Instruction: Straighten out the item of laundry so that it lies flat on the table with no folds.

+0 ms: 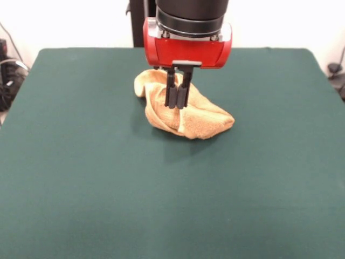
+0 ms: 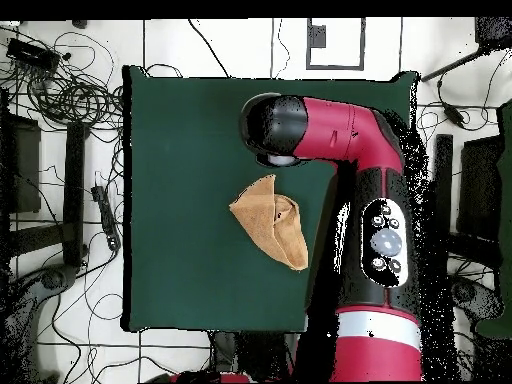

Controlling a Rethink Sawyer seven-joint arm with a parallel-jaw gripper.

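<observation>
worktop [image 1: 81, 189]: large rectangular surface with a dark green felt-like cover; in the front view the near half, closest to the camera, is bare green cloth from the left edge to the right edge.

towel [image 1: 186, 110]: small golden yellow-orange terry-cloth piece, lying past the middle of the worktop, toward the far edge where the robot stands, roughly midway between the left and right edges. it is crumpled and folded over on itself, with one bunched lobe toward the far edge and a longer tapered lobe running toward the near right; a paler hem line shows along a fold. in the overhead view the towel [image 2: 272, 220] reads as a folded wedge, pointed at its top, with overlapping layers, well clear of all four edges of the worktop [image 2: 180, 150].

gripper [image 1: 177, 103]: two dark fingers hanging straight down from a red housing, pressed close together with almost no gap, tips in the air, well above the towel. no cloth is pinched between them. in the overhead view the gripper is hidden under the arm.

arm [image 2: 350, 140]: red and black, reaching from the robot's side over the worktop, its head above the towel's end.

floor cables [image 2: 60, 90]: tangled beside the worktop, overhead view.
</observation>
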